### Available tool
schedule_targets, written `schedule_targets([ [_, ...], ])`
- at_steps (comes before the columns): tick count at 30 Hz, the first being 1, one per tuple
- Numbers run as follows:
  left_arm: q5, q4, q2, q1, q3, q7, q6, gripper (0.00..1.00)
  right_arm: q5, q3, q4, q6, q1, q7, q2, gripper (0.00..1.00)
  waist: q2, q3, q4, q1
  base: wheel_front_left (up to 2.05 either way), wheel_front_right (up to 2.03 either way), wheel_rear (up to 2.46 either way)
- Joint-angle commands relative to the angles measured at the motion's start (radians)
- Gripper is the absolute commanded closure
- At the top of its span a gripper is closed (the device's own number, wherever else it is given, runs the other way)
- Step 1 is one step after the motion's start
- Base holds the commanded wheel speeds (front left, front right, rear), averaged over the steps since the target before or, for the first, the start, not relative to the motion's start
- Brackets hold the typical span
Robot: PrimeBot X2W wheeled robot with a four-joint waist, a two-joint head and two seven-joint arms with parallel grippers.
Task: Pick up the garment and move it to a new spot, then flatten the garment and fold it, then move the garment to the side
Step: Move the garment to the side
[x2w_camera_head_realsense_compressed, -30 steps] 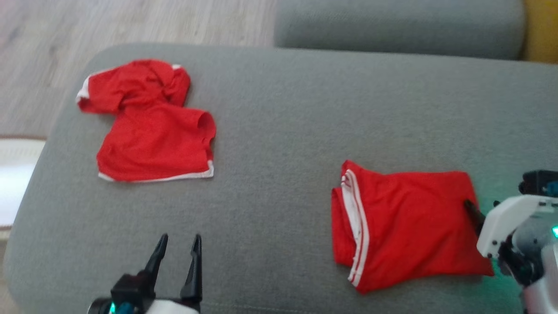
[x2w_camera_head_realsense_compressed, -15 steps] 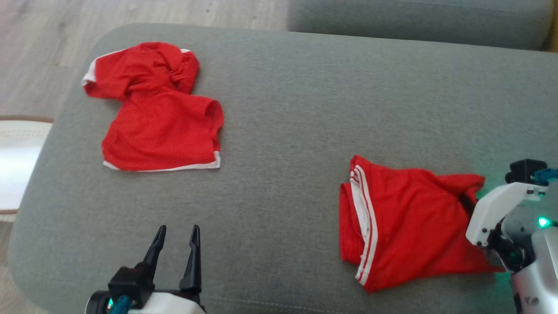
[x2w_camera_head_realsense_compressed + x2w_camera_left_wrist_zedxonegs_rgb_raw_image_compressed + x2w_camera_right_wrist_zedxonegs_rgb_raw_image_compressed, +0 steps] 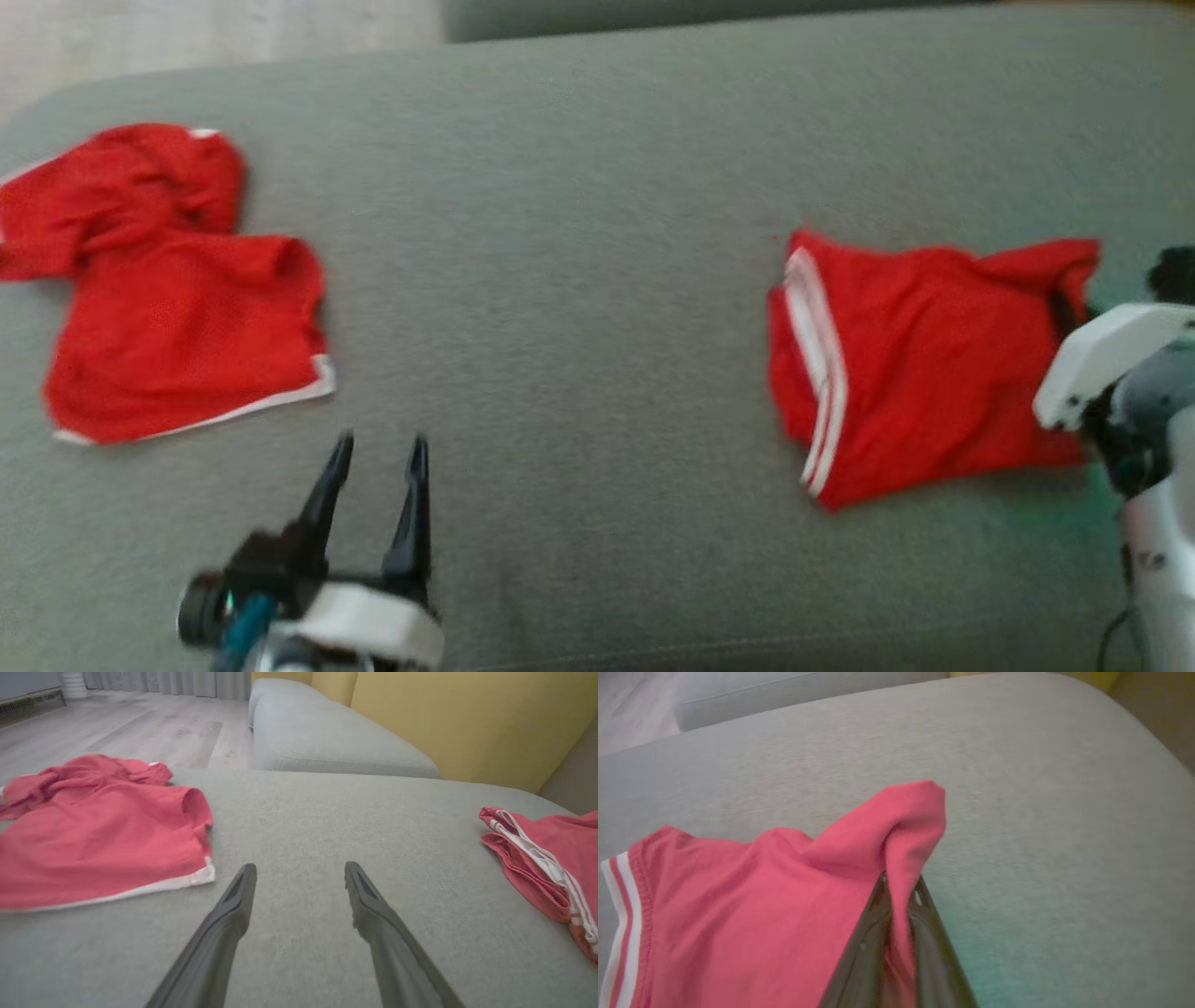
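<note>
**Right gripper pinches the edge of the shorts**

A second ago the red shorts lay flat, with the fingers of the right gripper at their right edge. Now that edge is bunched into a raised peak, clamped between the closed fingers. The head camera has swung too, so the whole scene sits differently in its view.

The right arm reaches in from the right, low over the sofa cushion. The rest of the shorts lies on the cushion to the gripper's left, with the white stripes on the side away from it. The left gripper hovers with its fingers spread over bare cushion, between the shorts and the other red garment, touching neither.
</note>
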Motion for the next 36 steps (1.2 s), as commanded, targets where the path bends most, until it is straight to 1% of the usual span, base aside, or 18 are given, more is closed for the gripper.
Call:
schedule_targets([
  [1,0.010,-0.040,-0.006,-0.055,0.030,-0.012,-0.002,0.00,-0.010,0.006,-0.030,-0.001,-0.057,-0.016,-0.018,1.00,0.0000,0.049,-0.045,0.0000,0.00,0.00,0.00],
  [5,0.028,-0.046,-0.006,-0.104,0.026,-0.012,-0.020,0.00,-0.088,-0.069,0.000,-0.001,-0.126,-0.079,-0.026,1.00,0.0000,0.102,-0.058,0.0000,0.00,0.00,0.00],
  [8,0.041,-0.050,-0.006,-0.131,0.024,-0.012,-0.030,0.00,-0.142,-0.130,0.024,-0.001,-0.190,-0.121,-0.041,1.00,0.0000,0.144,-0.048,0.0000,0.00,0.00,0.00],
  [11,0.055,-0.055,-0.006,-0.150,0.019,-0.012,-0.036,0.00,-0.210,-0.202,0.050,-0.001,-0.262,-0.153,-0.070,1.00,0.0000,0.193,-0.025,0.0000,0.00,0.00,0.00],
  [13,0.062,-0.060,-0.006,-0.156,0.014,-0.012,-0.038,0.00,-0.260,-0.256,0.067,-0.001,-0.306,-0.165,-0.101,1.00,0.0000,0.220,-0.003,0.0000,0.00,0.00,0.00],
  [16,0.074,-0.070,-0.006,-0.159,0.015,-0.012,-0.040,0.00,-0.342,-0.338,0.095,-0.001,-0.371,-0.169,-0.164,1.00,0.0000,0.259,0.032,0.0000,0.00,0.00,0.00],
  [17,0.080,-0.081,-0.006,-0.157,0.021,-0.012,-0.041,0.00,-0.403,-0.390,0.108,-0.001,-0.409,-0.167,-0.208,1.00,0.0000,0.283,0.054,0.0000,0.00,0.00,0.00],
  [20,0.086,-0.095,-0.006,-0.149,0.030,-0.012,-0.041,0.00,-0.487,-0.457,0.124,-0.001,-0.461,-0.165,-0.263,1.00,0.0000,0.308,0.079,0.0000,0.00,0.00,0.00],
  [25,0.088,-0.112,-0.006,-0.136,0.040,-0.012,-0.042,0.00,-0.632,-0.535,0.151,-0.001,-0.512,-0.158,-0.311,1.00,0.0000,0.326,0.104,0.0000,0.00,0.00,0.00],
  [26,0.088,-0.113,-0.006,-0.135,0.041,-0.012,-0.040,0.00,-0.656,-0.553,0.156,-0.001,-0.519,-0.159,-0.313,0.54,0.0000,0.327,0.106,0.0000,0.00,0.00,0.00],
  [27,0.086,-0.114,-0.006,-0.135,0.041,-0.012,-0.038,0.00,-0.680,-0.568,0.157,-0.001,-0.524,-0.167,-0.313,0.00,0.0000,0.326,0.107,0.0000,0.00,0.00,0.00],
  [32,0.071,-0.114,-0.006,-0.132,0.039,-0.012,-0.025,0.00,-0.791,-0.620,0.157,-0.001,-0.527,-0.259,-0.291,0.00,0.0000,0.297,0.097,0.0000,0.00,0.00,0.00],
  [36,0.053,-0.109,-0.006,-0.133,0.030,-0.012,-0.015,0.00,-0.823,-0.624,0.168,-0.001,-0.519,-0.357,-0.260,0.00,0.0000,0.248,0.080,0.0000,0.00,0.00,0.00],
])
